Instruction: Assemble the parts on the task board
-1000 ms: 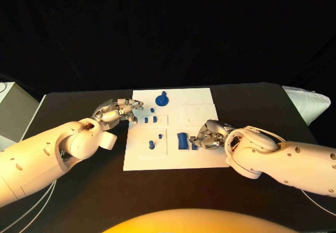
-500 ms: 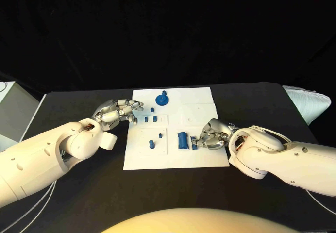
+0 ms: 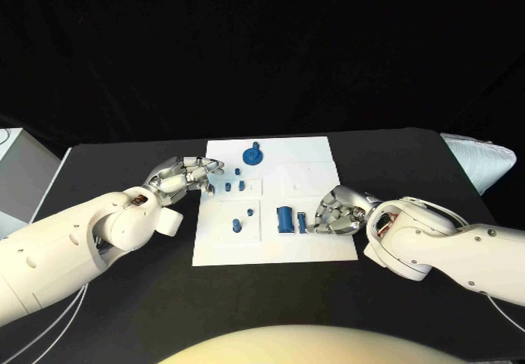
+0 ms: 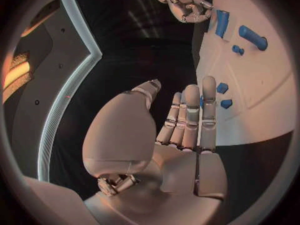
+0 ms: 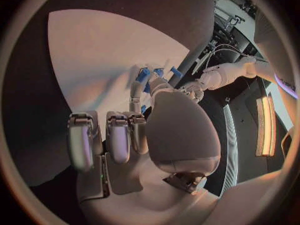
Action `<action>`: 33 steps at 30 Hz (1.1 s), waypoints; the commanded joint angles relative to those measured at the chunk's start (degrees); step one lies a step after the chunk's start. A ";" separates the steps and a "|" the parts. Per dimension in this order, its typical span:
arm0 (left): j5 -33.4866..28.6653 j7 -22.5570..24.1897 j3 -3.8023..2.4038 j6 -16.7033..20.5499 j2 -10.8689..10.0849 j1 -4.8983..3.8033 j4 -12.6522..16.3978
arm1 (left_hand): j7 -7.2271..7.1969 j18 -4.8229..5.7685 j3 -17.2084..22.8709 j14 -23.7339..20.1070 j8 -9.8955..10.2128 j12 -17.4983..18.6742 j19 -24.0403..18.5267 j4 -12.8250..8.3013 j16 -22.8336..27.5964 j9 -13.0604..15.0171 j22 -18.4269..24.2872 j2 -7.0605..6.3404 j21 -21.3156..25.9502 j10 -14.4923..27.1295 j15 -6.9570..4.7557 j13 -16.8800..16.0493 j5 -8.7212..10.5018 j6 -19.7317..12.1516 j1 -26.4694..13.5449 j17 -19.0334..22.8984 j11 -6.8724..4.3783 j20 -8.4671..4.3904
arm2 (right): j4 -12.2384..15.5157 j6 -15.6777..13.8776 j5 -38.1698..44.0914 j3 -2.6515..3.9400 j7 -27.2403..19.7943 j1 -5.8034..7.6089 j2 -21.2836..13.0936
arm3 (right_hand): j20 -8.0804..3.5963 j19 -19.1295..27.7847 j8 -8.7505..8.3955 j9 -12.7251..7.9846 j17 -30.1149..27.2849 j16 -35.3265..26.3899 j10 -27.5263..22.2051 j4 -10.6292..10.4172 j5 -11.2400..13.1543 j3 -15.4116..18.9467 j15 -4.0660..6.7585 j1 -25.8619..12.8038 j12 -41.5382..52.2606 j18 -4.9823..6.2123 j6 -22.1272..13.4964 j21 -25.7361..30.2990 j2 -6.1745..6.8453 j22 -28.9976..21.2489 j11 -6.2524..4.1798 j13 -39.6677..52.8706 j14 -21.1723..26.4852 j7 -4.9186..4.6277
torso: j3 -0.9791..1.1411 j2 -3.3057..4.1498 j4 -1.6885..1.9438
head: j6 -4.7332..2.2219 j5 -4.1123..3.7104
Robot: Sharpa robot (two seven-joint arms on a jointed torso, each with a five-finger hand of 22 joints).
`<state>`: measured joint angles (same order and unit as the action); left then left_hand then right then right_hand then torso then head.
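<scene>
The white task board [image 3: 274, 250] lies in the middle of the black worktop [image 3: 131, 303]. The left robot hand [image 3: 183, 176] rests at the board's left edge, fingers straight and together, grasping nothing. The right robot hand [image 3: 334, 212] sits over the board's right side, fingers curled beside a small blue part [image 3: 302, 221]; whether it grips it cannot be told. A larger blue block [image 3: 284, 219] lies just left, a round blue part [image 3: 254, 156] at the far edge.

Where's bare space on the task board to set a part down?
Free: the task board's far right corner and the near strip along its front edge. Crowded: the left column by the left robot hand, and the tall blue part beside the right robot hand.
</scene>
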<state>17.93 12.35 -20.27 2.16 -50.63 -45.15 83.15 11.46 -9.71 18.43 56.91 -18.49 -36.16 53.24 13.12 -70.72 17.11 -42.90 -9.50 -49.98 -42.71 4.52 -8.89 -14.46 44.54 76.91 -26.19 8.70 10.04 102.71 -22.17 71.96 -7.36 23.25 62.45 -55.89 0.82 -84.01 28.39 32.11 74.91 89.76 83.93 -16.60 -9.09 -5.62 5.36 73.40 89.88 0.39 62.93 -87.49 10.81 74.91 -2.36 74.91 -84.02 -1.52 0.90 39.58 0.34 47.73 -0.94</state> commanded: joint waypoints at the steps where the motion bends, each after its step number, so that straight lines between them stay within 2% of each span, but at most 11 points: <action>1: 0.16 0.76 -0.05 -0.64 0.14 0.12 0.14 | 0.54 -0.78 -0.08 -0.19 -0.24 -0.20 0.20 0.36 -0.19 -0.04 0.08 0.57 0.35 0.47 0.16 -0.09 -0.15 -0.11 -0.05 0.06 -0.03 0.15 | 0.12 0.91 -0.96 0.00 -2.02 -0.11 0.02 | -0.46 -5.51 0.45 0.25 15.09 0.24 6.07 -0.01 0.33 0.36 0.59 0.75 0.12 0.05 -0.07 -0.21 -0.16 14.51 -0.39 15.09 -5.98 0.43 | -0.02 -0.04 0.10 | -0.07 -0.08; 7: 0.15 0.78 -0.05 -0.63 0.13 0.22 0.15 | 0.54 -0.78 -0.08 -0.19 -0.24 -0.20 0.20 0.36 -0.19 -0.04 0.08 0.57 0.35 0.47 0.16 -0.09 -0.15 -0.11 -0.05 0.06 -0.03 0.15 | -0.21 0.93 -0.26 0.00 -1.12 -0.20 0.42 | -0.52 -5.61 0.78 0.56 15.09 0.24 6.07 -0.11 0.28 0.54 0.65 0.78 0.12 -0.04 0.03 -0.67 -0.79 14.63 -0.48 15.09 -5.98 0.52 | -0.11 0.04 0.18 | -0.13 -0.17; 12: 0.15 0.78 -0.05 -0.58 0.05 0.25 0.20 | 0.54 -0.78 -0.08 -0.19 -0.24 -0.20 0.20 0.36 -0.19 -0.04 0.08 0.57 0.35 0.47 0.16 -0.09 -0.15 -0.11 -0.05 0.06 -0.03 0.15 | -0.62 1.31 1.05 -0.01 -0.13 -0.49 1.02 | -0.57 -5.65 1.02 0.78 15.09 0.24 6.07 -0.03 0.37 0.58 0.71 0.99 0.12 -0.08 0.06 -0.88 -1.13 14.68 -0.57 15.09 -5.98 0.65 | -0.10 0.11 0.26 | -0.07 0.02; 17: 0.15 0.77 -0.05 -0.54 0.00 0.25 0.24 | 0.54 -0.78 -0.08 -0.19 -0.24 -0.20 0.20 0.36 -0.19 -0.04 0.08 0.57 0.35 0.47 0.16 -0.09 -0.15 -0.11 -0.05 0.06 -0.03 0.15 | -0.92 1.42 2.15 -0.02 0.66 -0.71 1.47 | -0.66 -5.69 1.29 1.08 15.09 0.24 6.07 0.12 0.49 0.61 0.82 1.74 0.12 -0.11 -0.01 -1.06 -1.20 14.73 -0.71 15.09 -5.98 0.81 | -0.10 0.11 0.17 | 0.10 0.18; 27: 0.15 0.74 -0.05 -0.52 -0.04 0.26 0.25 | 0.54 -0.78 -0.08 -0.19 -0.24 -0.20 0.20 0.36 -0.19 -0.04 0.08 0.57 0.35 0.47 0.16 -0.09 -0.15 -0.11 -0.05 0.06 -0.03 0.15 | -2.14 -1.79 3.98 -0.03 3.44 -0.82 2.23 | -0.86 -5.77 1.73 1.63 15.09 0.24 6.07 0.03 0.20 -0.23 1.03 3.28 0.12 -0.18 -0.29 -1.41 -2.54 14.81 -0.92 15.09 -5.98 1.02 | -0.02 0.08 0.06 | 0.24 0.20; 33: 0.15 0.66 -0.05 -0.52 -0.04 0.26 0.19 | 0.54 -0.78 -0.08 -0.19 -0.24 -0.20 0.20 0.36 -0.19 -0.04 0.08 0.57 0.35 0.47 0.16 -0.09 -0.15 -0.11 -0.05 0.06 -0.03 0.15 | -2.61 -3.05 4.13 -0.02 4.02 -0.82 2.82 | -0.92 -5.79 2.01 2.00 15.09 0.24 6.07 -0.17 -0.04 -0.45 1.03 1.79 0.12 -0.20 -0.49 -1.51 -3.80 14.84 -0.88 15.09 -5.98 0.95 | 0.01 0.09 0.15 | 0.33 0.19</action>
<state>18.01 12.44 -20.27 2.19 -50.74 -44.94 83.23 11.45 -9.71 18.43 56.91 -18.49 -36.15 53.24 13.12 -70.72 17.11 -42.91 -9.50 -49.98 -42.71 4.52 -8.93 -14.46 44.54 76.91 -26.20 8.70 10.04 100.35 -23.34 74.69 -7.47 25.97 61.58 -53.23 0.41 -84.01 30.18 34.06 74.91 89.76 83.93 -16.77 -9.00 -5.81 6.17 75.74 89.88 0.39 62.50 -88.84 7.86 74.94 -2.77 74.94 -84.02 -0.74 0.88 39.67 0.43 48.04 -0.76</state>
